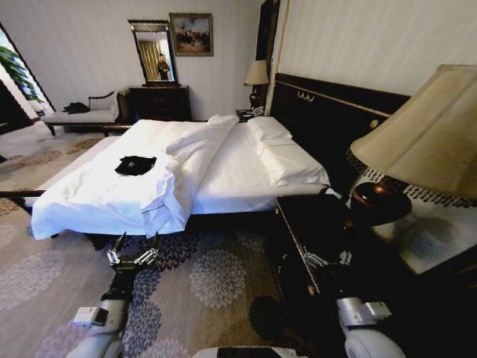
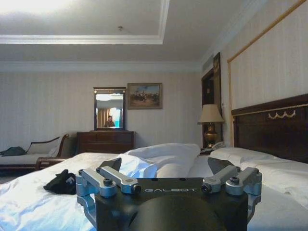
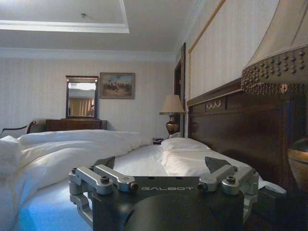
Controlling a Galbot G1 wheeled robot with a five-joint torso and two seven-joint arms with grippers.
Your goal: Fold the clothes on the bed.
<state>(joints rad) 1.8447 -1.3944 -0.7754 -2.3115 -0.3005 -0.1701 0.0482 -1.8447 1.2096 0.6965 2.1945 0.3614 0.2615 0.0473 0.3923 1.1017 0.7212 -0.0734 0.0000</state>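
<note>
Standing off from the bed, we have nothing of the fold done as far as we can judge: the black T-shirt lies in a crumpled heap on the white duvet, on the left half of the bed toward the foot end, and neither arm is near it. All of it is left: close in, reach, spread it flat, fold. Left gripper hangs low over the patterned carpet, just short of the bed's near edge, fingers spread wide apart and touching nothing; in its wrist view the T-shirt sits ahead on the duvet, well apart from the fingertips. Right gripper hangs near the dark nightstand on the right, under the big lamp, fingers likewise wide apart and empty; its wrist view looks along the bed's right side toward the pillows and headboard.
</note>
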